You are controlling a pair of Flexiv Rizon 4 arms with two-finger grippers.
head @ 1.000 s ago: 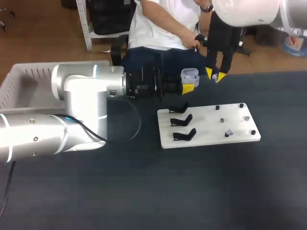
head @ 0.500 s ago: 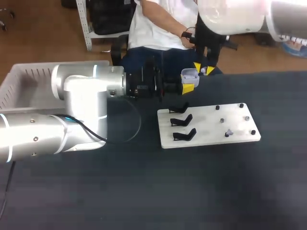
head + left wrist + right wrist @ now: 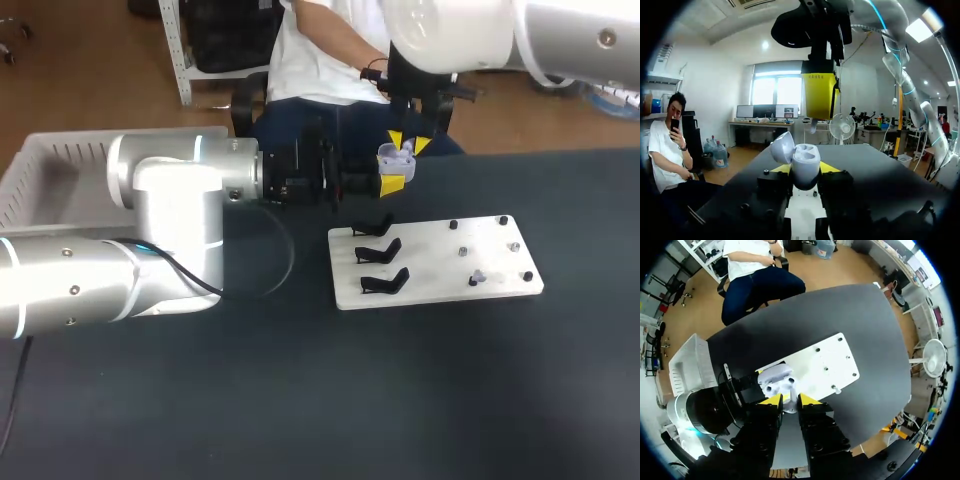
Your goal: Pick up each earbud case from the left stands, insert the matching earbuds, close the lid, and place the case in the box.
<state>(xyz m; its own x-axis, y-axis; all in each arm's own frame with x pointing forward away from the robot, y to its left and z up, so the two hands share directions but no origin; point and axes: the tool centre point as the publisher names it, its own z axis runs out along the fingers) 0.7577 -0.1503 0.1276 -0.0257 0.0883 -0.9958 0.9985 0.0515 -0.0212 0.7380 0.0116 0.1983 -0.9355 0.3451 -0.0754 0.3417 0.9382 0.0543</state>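
One open case [image 3: 397,156] clamped in left gripper [image 3: 806,169]; right gripper [image 3: 408,144] apparently above.

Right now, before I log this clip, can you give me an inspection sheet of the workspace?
Surface: dark table with a white board lying on it.
Job's things: open earbud case held off the table; three black stands on the board's left, all empty; a small pale piece, likely an earbud, among the pegs on its right; white box at the far left.
Clutter: nothing seen.
Grippers: left gripper shut on the earbud case; right gripper directly above the case, shut on another small pale piece, likely an earbud.
Cables: black cable looping beside the left arm.
Surroundings: person in a white shirt seated at the table's far edge, shelves behind.
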